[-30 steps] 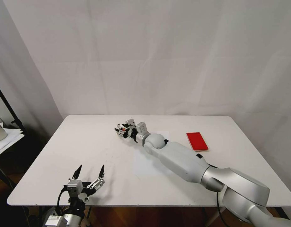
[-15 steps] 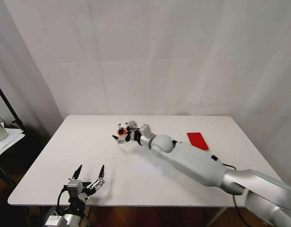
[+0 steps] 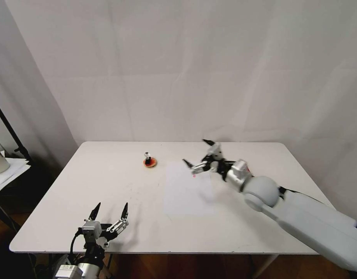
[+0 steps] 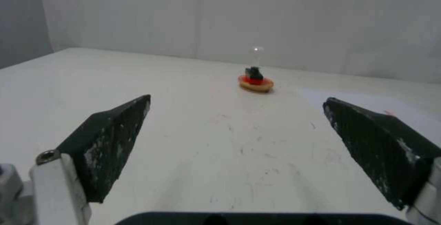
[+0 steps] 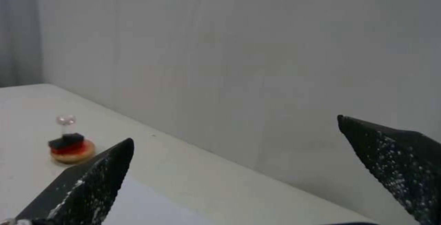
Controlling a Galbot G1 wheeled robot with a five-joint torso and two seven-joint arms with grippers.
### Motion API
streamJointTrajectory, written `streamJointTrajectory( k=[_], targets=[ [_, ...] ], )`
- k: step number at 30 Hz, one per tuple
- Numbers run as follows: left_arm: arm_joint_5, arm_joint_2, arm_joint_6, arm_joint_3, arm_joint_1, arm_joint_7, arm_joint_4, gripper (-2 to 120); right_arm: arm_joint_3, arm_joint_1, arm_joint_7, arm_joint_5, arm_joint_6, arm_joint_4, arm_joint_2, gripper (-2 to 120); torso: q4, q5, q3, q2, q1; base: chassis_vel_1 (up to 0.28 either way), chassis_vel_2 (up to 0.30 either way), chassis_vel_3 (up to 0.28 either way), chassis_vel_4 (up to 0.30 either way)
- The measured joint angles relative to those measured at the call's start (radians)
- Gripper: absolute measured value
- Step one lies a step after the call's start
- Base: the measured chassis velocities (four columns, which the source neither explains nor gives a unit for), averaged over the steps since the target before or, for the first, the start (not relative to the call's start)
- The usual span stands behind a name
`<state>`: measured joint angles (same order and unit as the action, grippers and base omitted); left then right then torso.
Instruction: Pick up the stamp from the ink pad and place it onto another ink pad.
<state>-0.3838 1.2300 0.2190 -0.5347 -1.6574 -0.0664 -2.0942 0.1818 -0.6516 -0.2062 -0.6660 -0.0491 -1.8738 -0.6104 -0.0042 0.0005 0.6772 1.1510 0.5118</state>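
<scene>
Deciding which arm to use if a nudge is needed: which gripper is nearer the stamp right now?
Neither clearly. The right gripper hangs open over the table's far middle, well to the right of the stamp standing on the round ink pad. The left gripper sits open at the near edge, about as far from the stamp.

- The stamp [image 3: 147, 156] stands upright on the round ink pad [image 3: 150, 162], toward the back of the table [image 3: 89, 182].
- A sheet of paper [image 3: 188, 193] lies to the pad's right, nearer the front.
- The right gripper [image 3: 198, 154] hangs above the paper's far edge, fingers spread.
- The left gripper [image 3: 108, 211] sits at the table's front left edge, fingers spread.
</scene>
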Motion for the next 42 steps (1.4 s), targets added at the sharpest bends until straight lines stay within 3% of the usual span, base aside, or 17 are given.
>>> streamJointTrajectory(
  k=[2,3,5,7,9,15,23,42],
  targets=[
    [0.0,0.0,0.0,0.0,-0.001,0.0,0.0,100,-0.193,-0.2,-0.056,0.012,-0.01,-0.067,0.03,103,0.0004,0.0,0.0,0.0,0.0,0.0,0.0,0.0,0.0],
    [0.0,0.0,0.0,0.0,-0.001,0.0,0.0,100,-0.193,-0.2,-0.056,0.012,-0.01,-0.067,0.03,103,0.0004,0.0,0.0,0.0,0.0,0.0,0.0,0.0,0.0],
    [0.0,0.0,0.0,0.0,0.0,0.0,0.0,100,-0.339,-0.415,-0.108,0.035,-0.033,-0.135,0.028,100,-0.0001,-0.0005,0.0,0.0,0.0,0.0,0.0,0.0,0.0],
    [0.0,0.0,0.0,0.0,-0.001,0.0,0.0,100,-0.384,-0.497,-0.123,0.054,-0.05,-0.156,0.01,100,0.0002,0.0006,0.0,0.0,0.0,0.0,0.0,0.0,0.0],
    [0.0,0.0,0.0,0.0,-0.001,0.0,0.0,100,-0.458,-0.679,-0.143,0.131,-0.084,-0.183,-0.057,100,0.0001,-0.0004,0.0,0.0,0.0,0.0,0.0,0.0,0.0],
    [0.0,0.0,0.0,0.0,-0.001,0.0,0.0,100,-0.592,-0.931,-0.167,0.255,-0.144,-0.224,-0.232,100,0.0003,-0.0003,0.0,0.0,0.0,0.0,0.0,0.0,0.0],
    [0.0,0.0,0.0,0.0,0.0,0.0,0.0,100,-0.653,-1.058,-0.164,0.363,-0.181,-0.252,-0.335,100,0.0004,-0.0008,0.0,0.0,0.0,0.0,0.0,0.0,0.0],
    [0.0,0.0,0.0,0.0,-0.001,0.0,0.0,100,-0.641,-1.075,-0.157,0.38,-0.175,-0.261,-0.355,100,0.0003,-0.0006,0.0,0.0,0.0,0.0,0.0,0.0,0.0]
  ],
)
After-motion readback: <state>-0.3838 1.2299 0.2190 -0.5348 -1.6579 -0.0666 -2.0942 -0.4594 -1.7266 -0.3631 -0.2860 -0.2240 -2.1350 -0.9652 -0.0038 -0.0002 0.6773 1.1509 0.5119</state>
